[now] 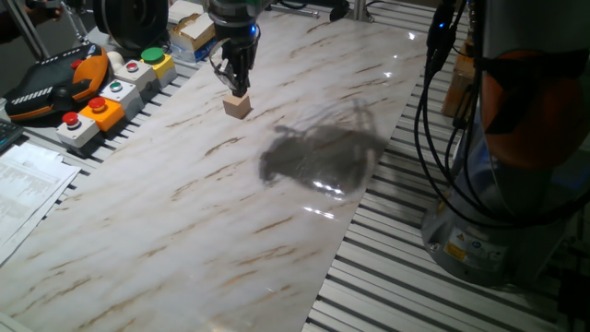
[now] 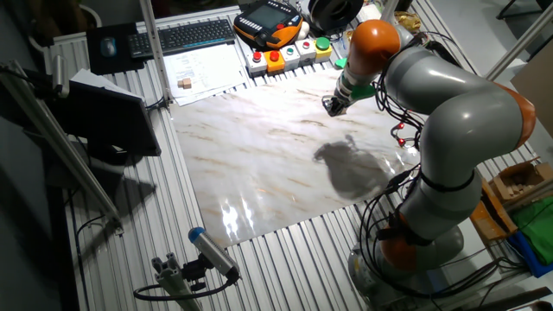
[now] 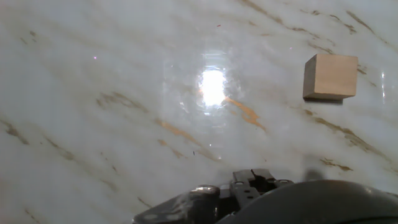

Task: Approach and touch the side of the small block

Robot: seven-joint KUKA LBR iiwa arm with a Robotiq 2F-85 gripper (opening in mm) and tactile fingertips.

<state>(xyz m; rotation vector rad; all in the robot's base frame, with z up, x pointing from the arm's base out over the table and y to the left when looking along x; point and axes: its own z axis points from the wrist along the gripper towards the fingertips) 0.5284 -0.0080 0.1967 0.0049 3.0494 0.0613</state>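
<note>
The small block (image 1: 237,106) is a light-tan wooden cube on the marble tabletop (image 1: 230,212), toward its far left side. My gripper (image 1: 241,87) hangs above and behind the block, its dark fingers drawn together to a point, well clear of the block. In the hand view the block (image 3: 330,76) sits at the upper right, off to the side of the gripper's axis, and only the hand's body shows at the bottom edge. In the other fixed view the gripper (image 2: 332,107) is over the table's far edge and I cannot make out the block.
Several grey boxes with red and green buttons (image 1: 115,90) line the table's left edge, beside an orange teach pendant (image 1: 55,85), papers (image 1: 28,184) and cardboard boxes (image 1: 194,32). The robot base and cables (image 1: 498,138) stand at the right. A keyboard (image 2: 194,34) lies beyond the table.
</note>
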